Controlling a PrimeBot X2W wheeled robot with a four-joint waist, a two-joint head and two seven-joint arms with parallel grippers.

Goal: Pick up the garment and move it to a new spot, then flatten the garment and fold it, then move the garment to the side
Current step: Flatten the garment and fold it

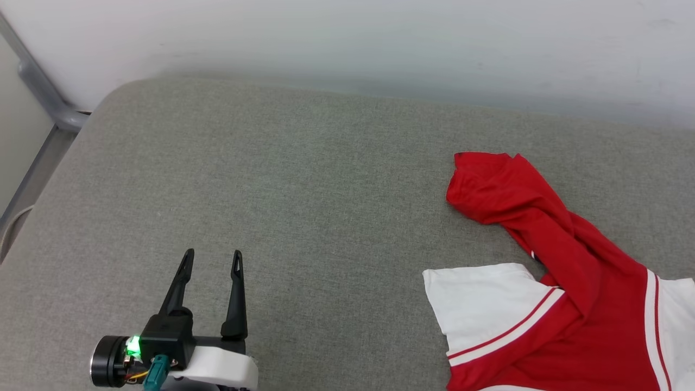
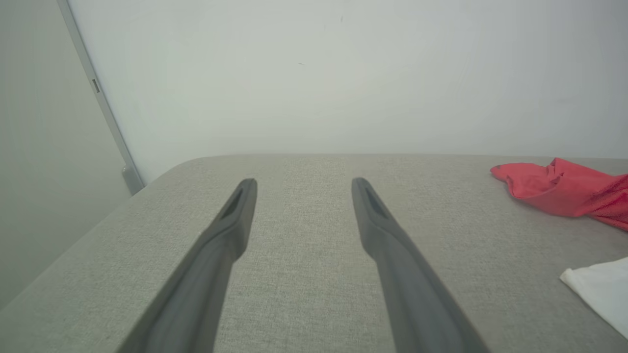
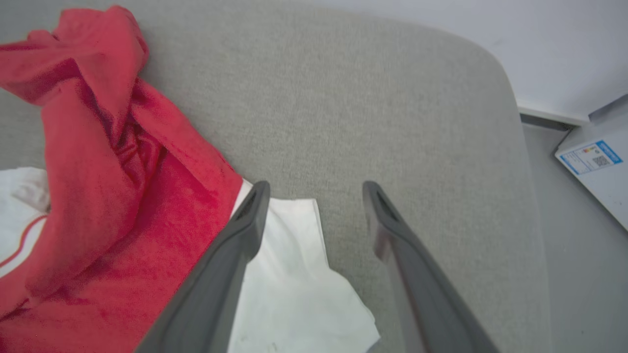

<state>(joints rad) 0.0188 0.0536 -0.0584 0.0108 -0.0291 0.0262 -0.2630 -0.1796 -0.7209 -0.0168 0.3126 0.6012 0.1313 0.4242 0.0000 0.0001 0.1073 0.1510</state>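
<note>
The garment (image 1: 570, 304), a red jersey with white sleeves and red-white trim, lies rumpled on the grey padded table (image 1: 304, 179) at the right, a red flap twisted toward the far side. My left gripper (image 1: 213, 259) is open over bare table at the lower left, well apart from the cloth; its wrist view has the garment (image 2: 564, 191) far to the right. In the right wrist view my right gripper (image 3: 314, 189) hovers open above the garment (image 3: 122, 196), its fingers (image 3: 245, 220) spread over a white sleeve, with nothing held between them.
A pale wall (image 1: 380, 43) runs behind the table, with a metal frame post (image 1: 38, 87) at the far left corner. Past the table's rounded right edge lies grey floor with a white labelled box (image 3: 596, 166).
</note>
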